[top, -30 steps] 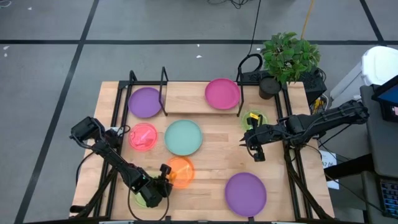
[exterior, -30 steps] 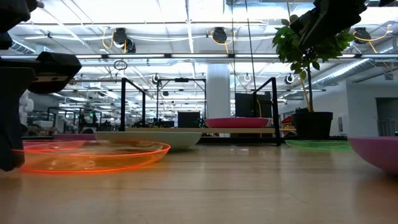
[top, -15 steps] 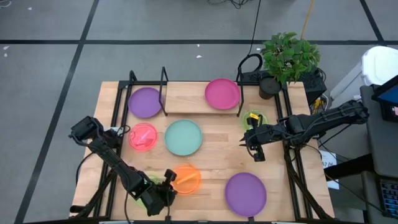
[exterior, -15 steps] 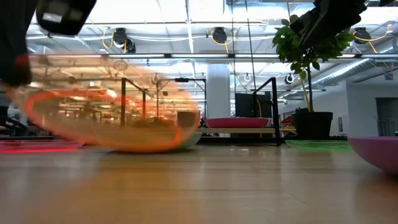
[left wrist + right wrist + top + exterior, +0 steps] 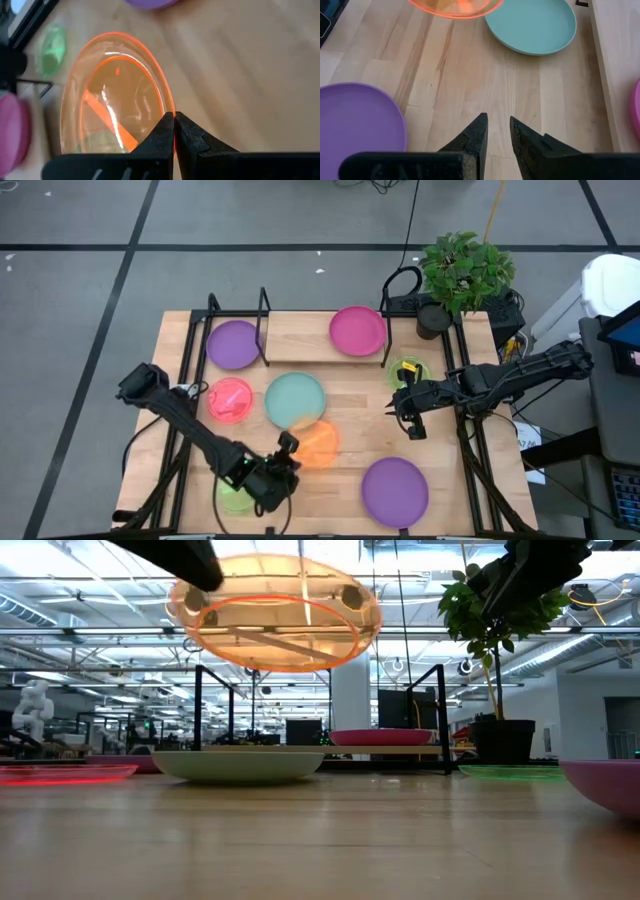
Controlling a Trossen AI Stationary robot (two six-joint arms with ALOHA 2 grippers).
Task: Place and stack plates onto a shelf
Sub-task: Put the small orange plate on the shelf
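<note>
A translucent orange plate (image 5: 318, 445) hangs in the air over the near middle of the table, with my left gripper (image 5: 289, 450) shut on it; the low view shows the orange plate (image 5: 275, 615) high above the tabletop. The shelf (image 5: 300, 330) stands at the far edge, with a magenta plate (image 5: 357, 330) resting flat on its right end. My right gripper (image 5: 498, 127) waits open above the table's right side, with nothing between its fingers. A teal plate (image 5: 295, 400) lies flat in the middle. My left gripper pinches the orange plate's rim (image 5: 167, 106) between its two fingers, on the edge toward the table's near left. The fingers slant down at it from the near left. The plate is lifted clear of the table and tilted, reaching out beyond the fingertips.
On the table lie a purple plate (image 5: 233, 343) at far left, a red one (image 5: 230, 400), a green one (image 5: 235, 496) under my left arm, another green one (image 5: 407, 370) by my right gripper, and a purple one (image 5: 395, 490) at near right. A potted plant (image 5: 462, 275) stands at far right.
My left gripper has risen and gone toward the table's right and far side, staying shut on the orange plate. The plate, which lay flat on the table a second ago, is now lifted clear and tipped.
</note>
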